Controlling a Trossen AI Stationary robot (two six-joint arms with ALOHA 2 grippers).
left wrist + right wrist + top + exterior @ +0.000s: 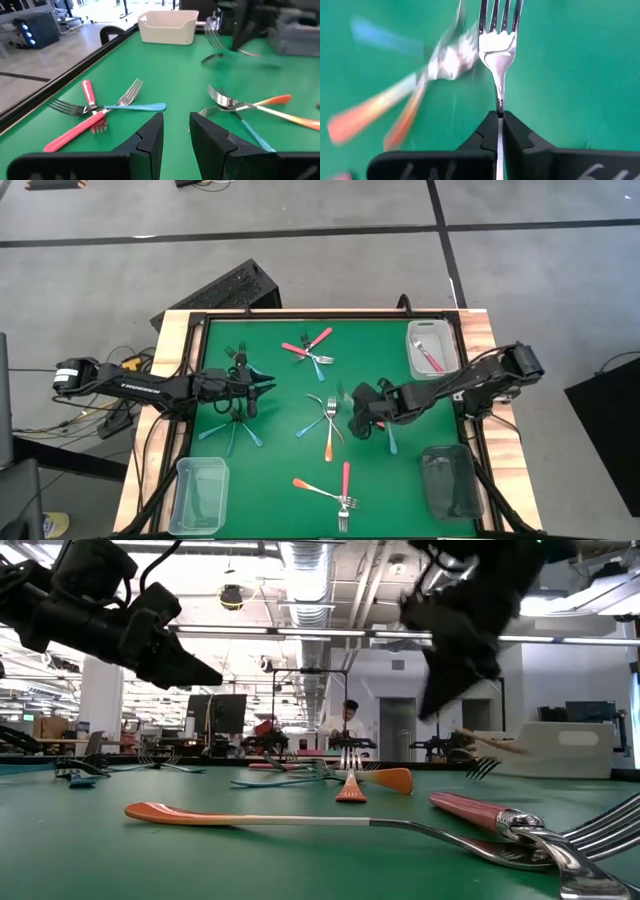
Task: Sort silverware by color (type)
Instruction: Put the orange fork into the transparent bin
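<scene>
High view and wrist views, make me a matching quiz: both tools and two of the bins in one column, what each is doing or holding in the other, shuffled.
Column one:
1. right tool
2. left tool
3. white bin, high view's top right
4. clear bin, high view's bottom left

Column two:
A. holds a pink-handled fork
B. shut on the metal neck of a fork
C. jaws apart, nothing between
D. nothing visible inside

Pairs: 1-B, 2-C, 3-A, 4-D
</scene>
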